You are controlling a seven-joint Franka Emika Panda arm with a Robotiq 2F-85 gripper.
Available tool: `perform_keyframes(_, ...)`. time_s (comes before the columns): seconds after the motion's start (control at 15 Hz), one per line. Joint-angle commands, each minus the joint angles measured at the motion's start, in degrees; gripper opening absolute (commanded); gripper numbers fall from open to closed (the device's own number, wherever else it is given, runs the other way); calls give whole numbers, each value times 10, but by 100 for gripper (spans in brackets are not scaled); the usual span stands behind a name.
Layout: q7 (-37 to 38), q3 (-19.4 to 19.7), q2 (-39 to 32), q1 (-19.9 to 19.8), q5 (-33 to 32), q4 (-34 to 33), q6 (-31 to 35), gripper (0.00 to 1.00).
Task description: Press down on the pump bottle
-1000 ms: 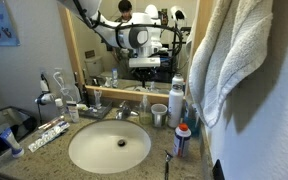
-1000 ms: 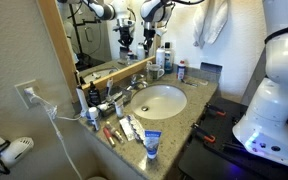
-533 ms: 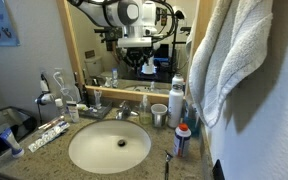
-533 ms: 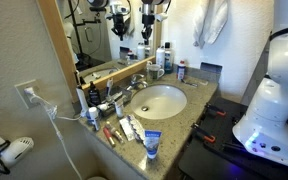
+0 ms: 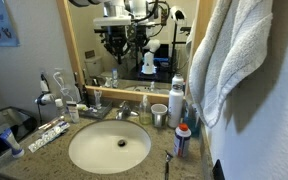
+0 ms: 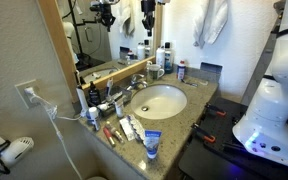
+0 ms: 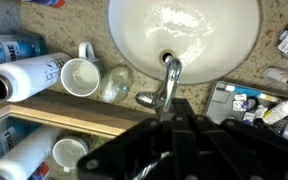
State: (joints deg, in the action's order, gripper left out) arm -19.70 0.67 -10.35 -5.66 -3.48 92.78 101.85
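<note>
The pump bottle (image 5: 145,107) has a yellowish-green body and stands on the counter between the faucet (image 5: 122,112) and a white cup (image 5: 160,115). From above in the wrist view it shows as a greenish round shape (image 7: 114,83) beside the cup (image 7: 80,76). My gripper (image 6: 149,24) hangs high above the counter in front of the mirror, well clear of the bottle. It also shows in an exterior view (image 5: 114,42). In the wrist view its dark fingers (image 7: 174,115) lie together with nothing between them.
A tall white bottle (image 5: 176,100) stands next to the cup, and a small blue-and-orange bottle (image 5: 182,140) is nearer the counter's front. The sink basin (image 5: 109,148) fills the middle. Toothpaste tubes and small items (image 6: 134,128) crowd one end. A towel (image 5: 234,60) hangs beside the counter.
My gripper has risen from just above the faucet and bottles to near the top of the mirror and has shifted sideways. Nothing on the counter has moved.
</note>
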Motion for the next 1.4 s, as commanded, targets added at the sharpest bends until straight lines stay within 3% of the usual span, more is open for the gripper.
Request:
perform_keyframes(0.0,37,-4,69,26,-17,55,-40,0)
perform_keyframes(0.67,106,-18,185,64,-10,164,-77,0)
perform_keyframes(0.73,109,-17,190,65,-9,171,-77,20)
perform_keyframes(1.33,108,-19,211,69,-12,205,-73,86)
